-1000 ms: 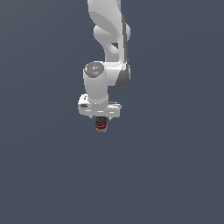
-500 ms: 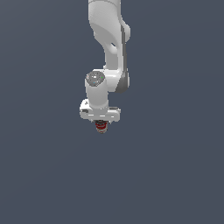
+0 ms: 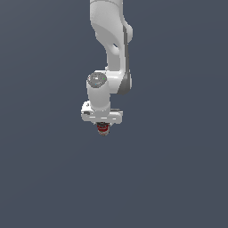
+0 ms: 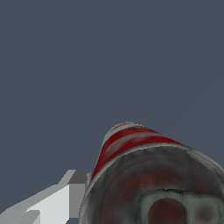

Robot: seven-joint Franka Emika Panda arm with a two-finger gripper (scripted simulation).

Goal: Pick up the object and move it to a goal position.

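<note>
The object is a tiny can (image 3: 103, 129) with a red-and-white label and a dark top. It stands under the white gripper (image 3: 103, 126), whose fingers are closed on it. The white arm (image 3: 111, 35) comes down from the top of the exterior view. In the wrist view the can (image 4: 144, 175) fills the near part of the picture, with its grey rim and red-and-white side showing. One white finger (image 4: 57, 201) lies against its side there; the other finger is hidden. The can is on the surface.
A plain dark grey-blue surface (image 3: 178, 178) fills the rest of both views. No goal marker, other object or edge shows.
The arm has moved down slightly. The fingers have just closed on the can.
</note>
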